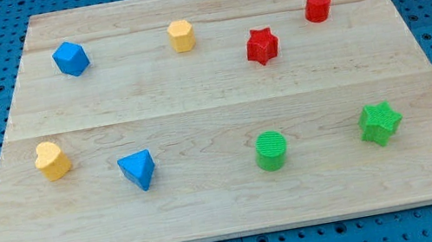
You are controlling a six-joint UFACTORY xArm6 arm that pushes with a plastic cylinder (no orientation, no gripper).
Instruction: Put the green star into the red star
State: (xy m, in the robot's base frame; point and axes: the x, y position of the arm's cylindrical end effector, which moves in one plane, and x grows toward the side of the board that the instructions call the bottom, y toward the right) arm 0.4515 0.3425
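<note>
Green star (pixel 380 122) near the board's (pixel 215 218) right edge — red star (pixel 261 46) well apart.

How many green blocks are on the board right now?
2. The green star sits near the view's bottom right; the green cylinder is to its left along the bottom. Nothing seems hidden.

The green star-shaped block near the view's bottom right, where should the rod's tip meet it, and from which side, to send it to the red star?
There is no gripping here, only pushing. Meet the green star-shaped block on its lower-right face, coming from the view's bottom right, since the red star-shaped block lies up and to the left. The star's notched sides could let it spin, so aim through its centre. My tip's end is visible at the camera view's right edge.
</note>
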